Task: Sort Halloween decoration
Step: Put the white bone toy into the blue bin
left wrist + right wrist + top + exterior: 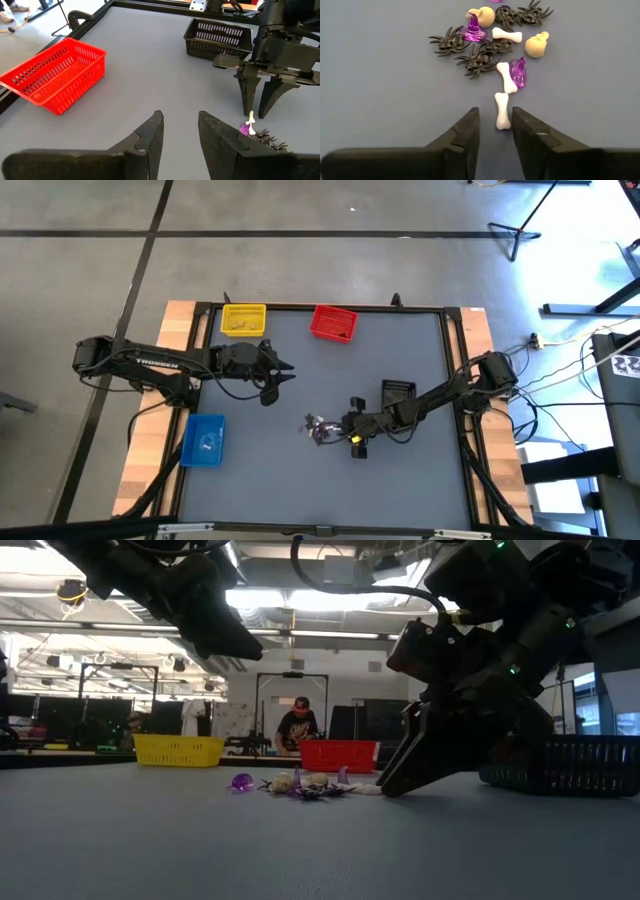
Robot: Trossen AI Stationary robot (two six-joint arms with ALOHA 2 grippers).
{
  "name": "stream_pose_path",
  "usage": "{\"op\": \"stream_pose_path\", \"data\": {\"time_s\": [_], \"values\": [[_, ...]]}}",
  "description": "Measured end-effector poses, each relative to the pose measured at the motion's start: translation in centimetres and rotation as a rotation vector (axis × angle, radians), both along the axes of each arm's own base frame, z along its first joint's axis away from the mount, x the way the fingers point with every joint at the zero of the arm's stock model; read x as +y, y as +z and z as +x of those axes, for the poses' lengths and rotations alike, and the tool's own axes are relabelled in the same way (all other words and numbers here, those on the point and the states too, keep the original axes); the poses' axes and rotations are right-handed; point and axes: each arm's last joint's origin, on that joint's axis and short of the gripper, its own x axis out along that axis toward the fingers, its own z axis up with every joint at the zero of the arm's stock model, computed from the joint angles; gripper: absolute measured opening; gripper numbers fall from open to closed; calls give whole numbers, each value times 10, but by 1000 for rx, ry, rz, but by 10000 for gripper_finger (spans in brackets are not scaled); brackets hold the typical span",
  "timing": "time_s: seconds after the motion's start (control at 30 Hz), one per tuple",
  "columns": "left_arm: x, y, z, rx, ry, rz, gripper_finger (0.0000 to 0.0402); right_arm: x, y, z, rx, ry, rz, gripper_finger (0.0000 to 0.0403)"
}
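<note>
The Halloween decoration is a small heap of trinkets [320, 427] in the middle of the table: black spiders [480, 57], purple hats [472, 30], tan skulls [536, 45] and white bones. One white bone [502, 107] lies flat at the heap's edge. My right gripper [496, 120] is low at the heap's right side [385, 788], slanting down and open, its fingertips on either side of that bone's end. My left gripper [180, 132] hangs open and empty above the table, left of centre [285, 370]. My right gripper has its two fingertips [519, 117] on either side of the white bone's near end [502, 125], slanting down from the table's right side and lying along the bone. A gap shows beside the bone; whether either finger touches it I cannot tell. The bone lies flat on the table.
A yellow bin [243, 319] and a red bin [333, 323] stand at the far edge. A black bin [398, 392] sits just behind my right arm, and a blue bin [204, 439] at the near left. A person [297, 725] stands beyond the table.
</note>
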Motion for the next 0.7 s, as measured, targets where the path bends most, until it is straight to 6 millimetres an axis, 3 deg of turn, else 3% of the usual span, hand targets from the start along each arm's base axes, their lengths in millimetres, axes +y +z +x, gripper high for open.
{"op": "stream_pose_path", "data": {"time_s": [0.2, 0.7], "values": [[0, 0, 0, 0, 0, 0, 114, 0, 0, 0, 1, -2, -2, 91], [0, 0, 0, -1, 0, 0, 114, -1, 0, 0, 3, -7, -7, 89]]}}
